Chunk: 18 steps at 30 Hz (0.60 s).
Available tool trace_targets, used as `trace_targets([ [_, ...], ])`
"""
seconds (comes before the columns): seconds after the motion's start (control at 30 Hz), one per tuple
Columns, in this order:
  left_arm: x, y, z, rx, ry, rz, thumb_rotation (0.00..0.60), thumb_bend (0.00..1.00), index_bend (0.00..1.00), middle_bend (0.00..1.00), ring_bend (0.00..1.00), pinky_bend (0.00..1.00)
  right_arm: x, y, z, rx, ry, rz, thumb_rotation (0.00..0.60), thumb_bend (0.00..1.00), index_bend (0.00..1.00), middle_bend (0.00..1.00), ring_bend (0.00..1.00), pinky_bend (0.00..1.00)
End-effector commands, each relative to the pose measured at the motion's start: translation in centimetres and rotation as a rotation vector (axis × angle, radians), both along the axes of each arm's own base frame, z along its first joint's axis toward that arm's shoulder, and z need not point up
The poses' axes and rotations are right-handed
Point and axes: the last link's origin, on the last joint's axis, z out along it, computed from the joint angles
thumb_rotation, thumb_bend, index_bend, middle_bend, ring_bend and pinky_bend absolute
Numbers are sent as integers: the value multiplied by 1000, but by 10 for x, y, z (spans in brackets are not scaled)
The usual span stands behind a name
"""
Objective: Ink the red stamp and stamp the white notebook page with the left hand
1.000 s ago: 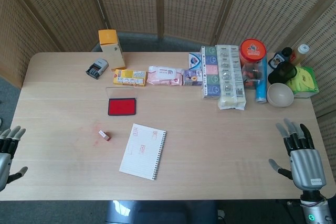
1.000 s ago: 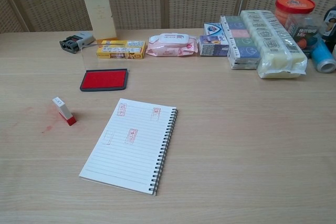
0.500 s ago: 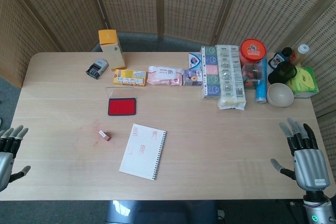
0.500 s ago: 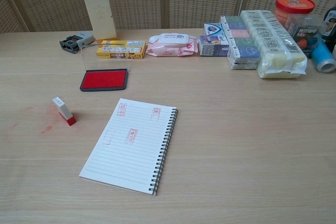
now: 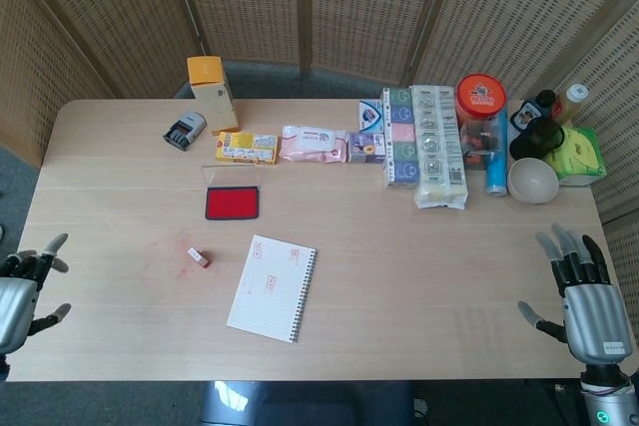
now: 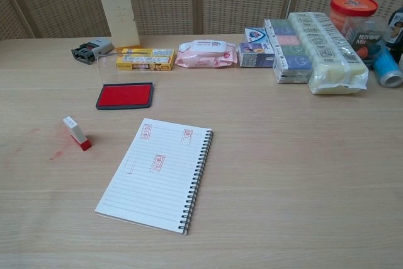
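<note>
The small red stamp [image 5: 199, 257] [image 6: 76, 133] lies tilted on the table, left of the white spiral notebook [image 5: 272, 287] [image 6: 157, 172], whose page bears several red marks. Behind the stamp sits the open red ink pad [image 5: 232, 203] [image 6: 124, 96]. My left hand [image 5: 22, 295] hovers at the table's near left edge, fingers apart and empty, well left of the stamp. At the near right edge my right hand [image 5: 584, 296] is spread open with nothing in it. Neither hand shows in the chest view.
Along the back stand a tall box with an orange top [image 5: 212, 92], a grey date stamper [image 5: 185, 131], a yellow box [image 5: 247, 147], a wipes pack [image 5: 314, 144], packaged goods [image 5: 424, 145], a red-lidded jar [image 5: 480, 107] and a white bowl [image 5: 532, 180]. Red smudges [image 5: 170, 246] mark the wood beside the stamp.
My left hand has shifted slightly right and forward over the table edge, fingers turning. My right hand has barely moved. Stamp, pad and notebook have not moved.
</note>
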Motion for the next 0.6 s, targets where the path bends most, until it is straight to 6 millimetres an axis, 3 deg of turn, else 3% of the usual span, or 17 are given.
trace_targets([
  [0.03,11,24,-12,-22,61,-97,600,9,153,1000,1000,1000,0,-1,0,1,1,-1,600,78,0,0,9,0],
  [0.2,23,51,-26,-67,131,-177,600,34,334,1000,1000,1000,-1,-1,0,3,0,-7,600,77,0,0,8,0],
  [0.4,33,74,-52,-126,163,-178,600,107,431,1000,1000,1000,-2,-2,-1,6,0,-12,600,79,0,0,9,0],
  [0.6,44,95,-84,-140,157,-162,600,192,443,1000,1000,1000,-4,-3,-1,10,-1,-21,600,78,0,0,9,0],
])
